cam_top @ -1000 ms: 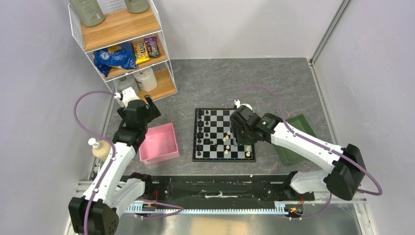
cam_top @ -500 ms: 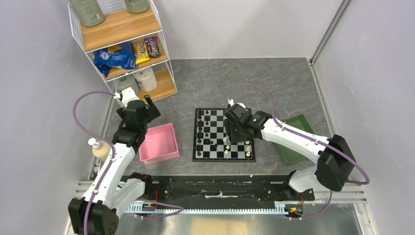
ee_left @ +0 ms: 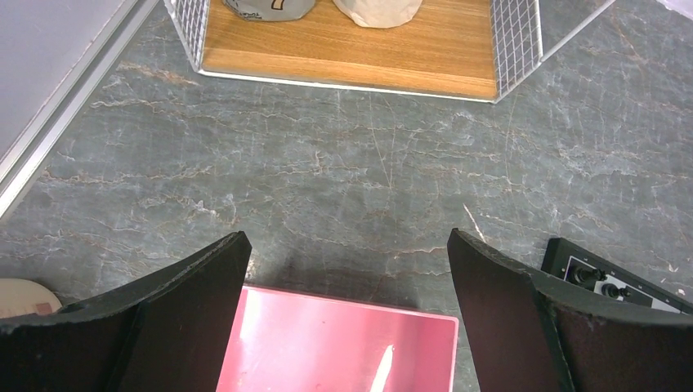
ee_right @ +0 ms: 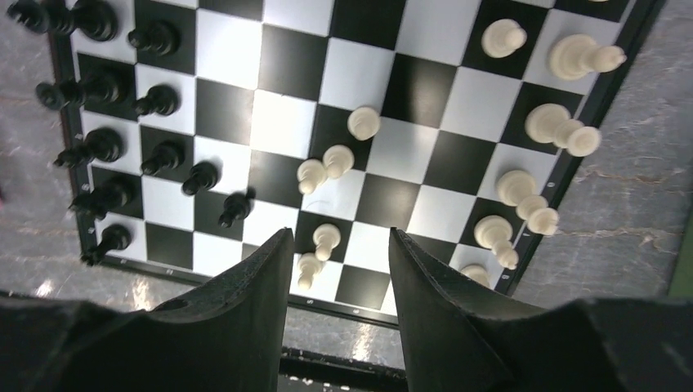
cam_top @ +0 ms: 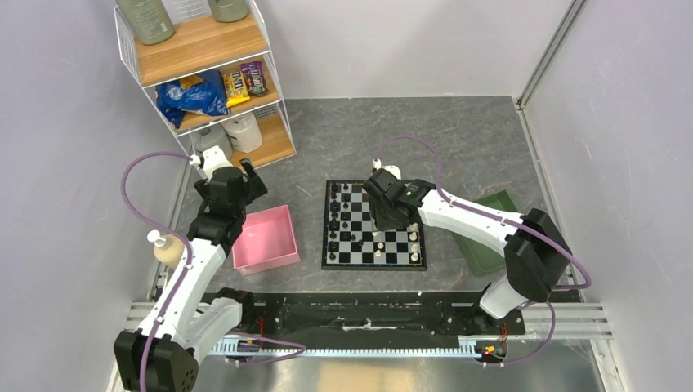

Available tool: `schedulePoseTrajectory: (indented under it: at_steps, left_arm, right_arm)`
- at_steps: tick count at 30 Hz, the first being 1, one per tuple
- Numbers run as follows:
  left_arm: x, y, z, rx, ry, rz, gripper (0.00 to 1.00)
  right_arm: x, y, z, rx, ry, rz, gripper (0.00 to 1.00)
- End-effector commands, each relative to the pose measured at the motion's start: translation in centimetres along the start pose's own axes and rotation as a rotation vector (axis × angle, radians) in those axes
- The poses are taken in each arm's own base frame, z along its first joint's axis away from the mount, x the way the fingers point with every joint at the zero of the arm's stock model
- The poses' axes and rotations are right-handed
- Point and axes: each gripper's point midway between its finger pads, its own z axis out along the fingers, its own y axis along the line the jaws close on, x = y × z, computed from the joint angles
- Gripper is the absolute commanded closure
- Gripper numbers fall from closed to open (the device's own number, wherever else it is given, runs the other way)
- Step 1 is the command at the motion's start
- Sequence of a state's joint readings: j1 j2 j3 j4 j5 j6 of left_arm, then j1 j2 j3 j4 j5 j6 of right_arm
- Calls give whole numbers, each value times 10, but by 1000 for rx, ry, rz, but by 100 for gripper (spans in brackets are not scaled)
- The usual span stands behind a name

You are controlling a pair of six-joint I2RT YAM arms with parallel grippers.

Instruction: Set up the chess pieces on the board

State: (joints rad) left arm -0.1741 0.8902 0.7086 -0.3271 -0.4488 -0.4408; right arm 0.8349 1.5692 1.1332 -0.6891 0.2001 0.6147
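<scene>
The board (cam_top: 372, 266) lies at the table's middle. Black chess pieces (cam_top: 337, 216) fill its left columns and white chess pieces (cam_top: 415, 242) stand along its right side, with several white pawns (ee_right: 337, 160) loose near the middle. My right gripper (cam_top: 384, 222) hovers over the board's centre. In the right wrist view it (ee_right: 341, 237) is open and holds nothing, with two white pawns (ee_right: 327, 238) on the squares below the gap. My left gripper (cam_top: 248, 180) is off the board. It (ee_left: 347, 237) is open and empty above the far edge of the pink tray (ee_left: 343, 343).
The pink tray (cam_top: 266, 238) sits left of the board. A green tray (cam_top: 493, 238) lies to the right, partly under my right arm. A wire shelf with snacks (cam_top: 204, 77) stands at the back left. A soap bottle (cam_top: 166, 249) is by my left arm.
My right gripper has swung left across the board, from its right side toward the middle. The left arm has not moved.
</scene>
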Motion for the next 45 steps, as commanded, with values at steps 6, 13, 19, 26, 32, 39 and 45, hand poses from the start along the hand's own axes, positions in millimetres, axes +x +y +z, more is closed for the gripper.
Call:
schedulePoseTrajectory:
  at_steps: [6, 13, 19, 26, 32, 39, 45]
  left_arm:
    - [-13, 6, -1, -31, -45, 24, 0]
    - [-14, 9, -3, -41, -49, 30, 0]
    - [-13, 10, -3, -41, -50, 30, 0]
    - [-13, 10, -3, -41, -48, 32, 0]
    - [-13, 10, -3, -42, -49, 32, 0]
    - [-13, 10, -3, -42, -48, 31, 0]
    - [-15, 9, -3, -42, -52, 28, 0]
  right_arm:
    - [-38, -6, 2, 96, -142, 84, 48]
    - [-38, 2, 21, 94, -99, 84, 55]
    - [-38, 0, 29, 103, -90, 93, 63]
    - [-35, -3, 35, 102, -67, 100, 67]
    - [-35, -1, 37, 88, -54, 95, 68]
    - [-39, -3, 34, 90, -68, 77, 66]
    - [-49, 15, 7, 18, -115, -15, 62]
